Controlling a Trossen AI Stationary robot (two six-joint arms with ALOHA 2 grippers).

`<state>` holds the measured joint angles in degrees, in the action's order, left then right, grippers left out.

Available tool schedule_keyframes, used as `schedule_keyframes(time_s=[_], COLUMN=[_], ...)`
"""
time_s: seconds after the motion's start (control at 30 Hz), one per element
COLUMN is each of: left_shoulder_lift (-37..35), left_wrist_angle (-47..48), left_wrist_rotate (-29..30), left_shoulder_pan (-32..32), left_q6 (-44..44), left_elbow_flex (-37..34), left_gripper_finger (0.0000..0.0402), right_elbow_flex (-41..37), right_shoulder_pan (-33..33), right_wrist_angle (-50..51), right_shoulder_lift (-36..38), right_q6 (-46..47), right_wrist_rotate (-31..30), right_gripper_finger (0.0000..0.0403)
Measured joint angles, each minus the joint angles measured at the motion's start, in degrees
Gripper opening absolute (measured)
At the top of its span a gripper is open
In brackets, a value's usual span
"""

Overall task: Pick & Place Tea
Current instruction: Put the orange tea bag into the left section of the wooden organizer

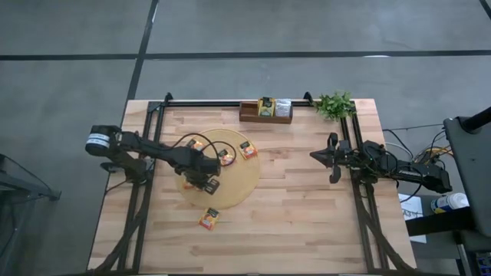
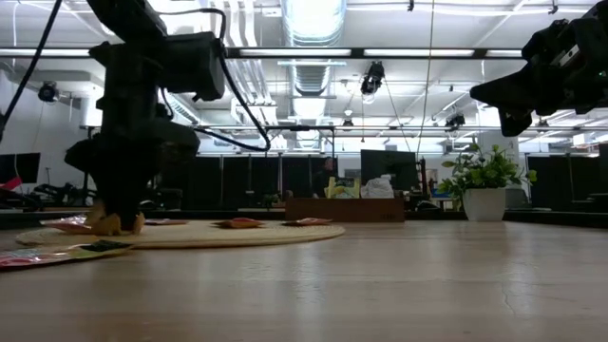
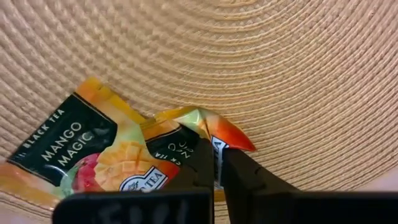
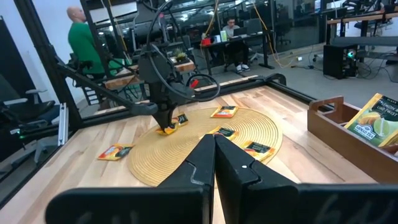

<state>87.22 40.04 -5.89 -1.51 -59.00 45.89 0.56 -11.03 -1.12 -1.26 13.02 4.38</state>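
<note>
Your left tool [image 3: 217, 163] was clenched on the lifted corner of a flat orange foil tea sachet [image 3: 186, 134] lying on the round woven mat [image 3: 261, 56]. You handled a light, limp, slippery packet; edge pinches suited it. Your right tool [image 4: 214, 155] waited clenched.

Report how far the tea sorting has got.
Done: two sachets stand in the wooden tray. In hand: the left hand is shut on an orange sachet on the round mat. Left: more sachets on the mat, one on the table beside it. The right hand waits, shut, at the table's right side.
</note>
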Motion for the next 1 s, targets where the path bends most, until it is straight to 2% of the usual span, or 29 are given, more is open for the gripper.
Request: schedule_keyframes(time_s=[0.23, 0.47, 0.63, 1.0], left_shoulder_lift=[0.1, 0.2, 1.3, 11.9], left_wrist_angle=[2.1, 10.0, 12.4, 12.7], left_wrist_rotate=[2.5, 10.9, 16.6, 18.5], left_shoulder_pan=[0.0, 2.3, 7.2, 19.6], left_q6=[5.7, 17.0, 29.1, 51.0], left_elbow_flex=[7.1, 16.5, 22.5, 36.5], left_gripper_finger=[0.0007, 0.0006, 0.0005, 0.0005], right_elbow_flex=[0.0, 0.0, 0.0, 0.0], right_shoulder_pan=[0.0, 0.0, 0.0, 0.0], right_wrist_angle=[0.0, 0.0, 0.0, 0.0], right_shoulder_lift=[0.0, -0.1, -0.1, -0.1], right_q6=[0.0, 0.0, 0.0, 0.0], right_wrist_rotate=[0.0, 0.0, 0.0, 0.0], right_gripper_finger=[0.0009, 0.0009, 0.0009, 0.0009])
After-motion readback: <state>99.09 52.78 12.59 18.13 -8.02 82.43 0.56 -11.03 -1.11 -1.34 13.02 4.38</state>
